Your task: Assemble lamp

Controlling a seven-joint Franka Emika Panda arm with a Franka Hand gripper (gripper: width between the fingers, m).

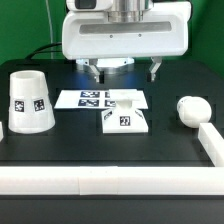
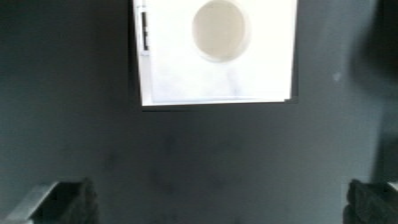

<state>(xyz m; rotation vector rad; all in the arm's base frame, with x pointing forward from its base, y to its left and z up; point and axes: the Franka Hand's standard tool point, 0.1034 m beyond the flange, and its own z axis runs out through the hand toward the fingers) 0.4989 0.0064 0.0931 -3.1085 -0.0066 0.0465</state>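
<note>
The flat square lamp base (image 1: 125, 117) with its raised socket lies at the table's middle, in front of the marker board (image 1: 100, 99). In the wrist view the base (image 2: 214, 55) shows as a white square with an oval socket opening (image 2: 219, 28). The tapered shade (image 1: 29, 102) stands at the exterior view's left. The round-headed bulb (image 1: 191, 110) lies at the exterior view's right. My gripper (image 1: 122, 70) hangs open and empty above and behind the base, with its fingertips (image 2: 61, 203) far apart.
A white rail (image 1: 110, 178) runs along the table's front edge, and a white block (image 1: 214, 142) stands at the exterior view's right, next to the bulb. Dark table surface (image 1: 100, 145) lies between the parts.
</note>
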